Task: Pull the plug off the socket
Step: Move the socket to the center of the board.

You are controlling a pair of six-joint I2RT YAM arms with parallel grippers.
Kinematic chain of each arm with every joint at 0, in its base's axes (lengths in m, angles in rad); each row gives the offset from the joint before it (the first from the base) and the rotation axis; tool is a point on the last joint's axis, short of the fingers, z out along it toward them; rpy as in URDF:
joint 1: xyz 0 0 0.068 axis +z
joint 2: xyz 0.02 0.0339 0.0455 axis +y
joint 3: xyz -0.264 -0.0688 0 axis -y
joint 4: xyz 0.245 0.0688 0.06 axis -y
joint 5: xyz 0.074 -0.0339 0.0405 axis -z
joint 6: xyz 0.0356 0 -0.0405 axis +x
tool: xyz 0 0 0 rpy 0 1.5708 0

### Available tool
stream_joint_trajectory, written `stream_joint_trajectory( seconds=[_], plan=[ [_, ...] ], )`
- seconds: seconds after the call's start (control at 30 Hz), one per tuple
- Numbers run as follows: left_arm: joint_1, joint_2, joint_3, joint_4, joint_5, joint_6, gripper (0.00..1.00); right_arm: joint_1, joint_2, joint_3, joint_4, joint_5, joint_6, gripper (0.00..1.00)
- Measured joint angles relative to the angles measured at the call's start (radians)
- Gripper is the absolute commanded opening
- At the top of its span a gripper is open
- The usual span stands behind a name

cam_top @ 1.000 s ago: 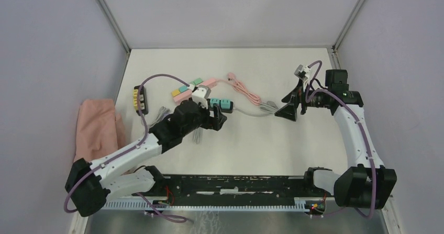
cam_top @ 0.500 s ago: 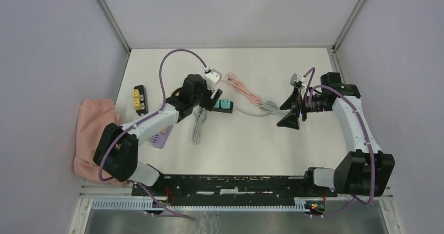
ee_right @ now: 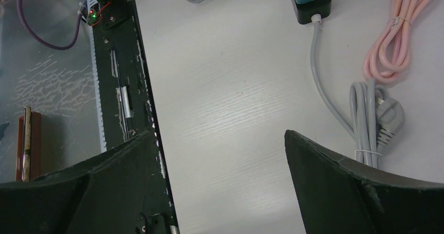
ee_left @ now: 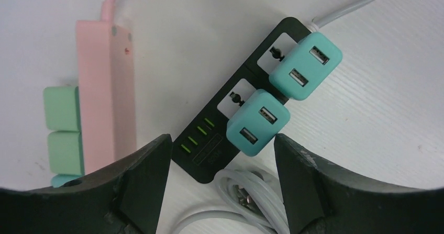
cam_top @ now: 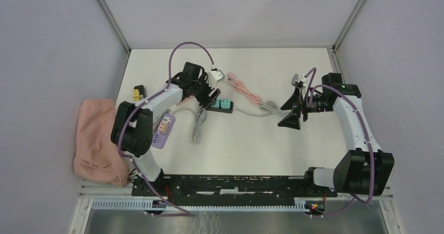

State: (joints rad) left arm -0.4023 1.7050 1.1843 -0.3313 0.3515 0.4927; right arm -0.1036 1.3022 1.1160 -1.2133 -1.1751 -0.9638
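A black socket strip [ee_left: 209, 142] lies on the white table with two teal plugs in it. The nearer teal plug [ee_left: 258, 121] sits just ahead of my left gripper [ee_left: 222, 184], the other teal plug [ee_left: 305, 65] further along the strip. The left gripper is open, its fingers [ee_left: 141, 181] standing either side of the strip's end and touching nothing. In the top view the left gripper [cam_top: 205, 95] hovers over the strip [cam_top: 220, 106]. My right gripper [cam_top: 293, 111] is open above bare table, well to the right of the strip [ee_right: 313, 6].
A pink strip [ee_left: 102, 98] with green plugs [ee_left: 63, 129] lies left of the black one. A coiled grey cable [ee_left: 262, 197] lies under the left gripper. A pink cable [cam_top: 243, 90], a grey corded plug [cam_top: 269, 107], a purple strip [cam_top: 165, 129] and a pink cloth [cam_top: 97, 140] are nearby.
The left arm has swung from the table's middle toward the back left, bringing its gripper over the end of the black strip, jaws slightly narrower. The right gripper has barely moved.
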Motion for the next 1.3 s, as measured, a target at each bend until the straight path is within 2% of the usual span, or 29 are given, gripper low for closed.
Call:
stream_joint_trajectory(
  seconds=[0.17,0.3,0.57,0.7,0.9,1.07,1.3],
  plan=[
    [-0.002,0.067,0.045,-0.064,0.058,0.054,0.75,-0.004,0.001,0.0,0.0,-0.002,0.0,1.0],
    [-0.003,0.069,0.047,-0.093,0.091,0.071,0.62,-0.008,0.001,0.0,0.0,-0.003,0.001,1.0],
    [-0.005,0.096,0.075,-0.102,0.168,0.085,0.57,-0.01,0.002,0.0,0.001,-0.003,0.008,1.0],
    [-0.008,0.119,0.083,-0.105,0.178,0.089,0.43,-0.01,0.002,0.0,0.001,-0.003,0.016,1.0],
    [-0.026,0.133,0.099,-0.108,0.179,0.096,0.17,-0.01,0.001,0.0,0.001,-0.003,0.02,1.0],
    [-0.1,0.132,0.092,-0.077,0.155,0.071,0.03,-0.01,-0.002,0.0,0.001,-0.003,0.021,1.0],
    [-0.285,0.035,-0.051,0.084,0.006,-0.076,0.03,-0.01,-0.016,0.0,0.004,-0.004,0.035,1.0]
  ],
)
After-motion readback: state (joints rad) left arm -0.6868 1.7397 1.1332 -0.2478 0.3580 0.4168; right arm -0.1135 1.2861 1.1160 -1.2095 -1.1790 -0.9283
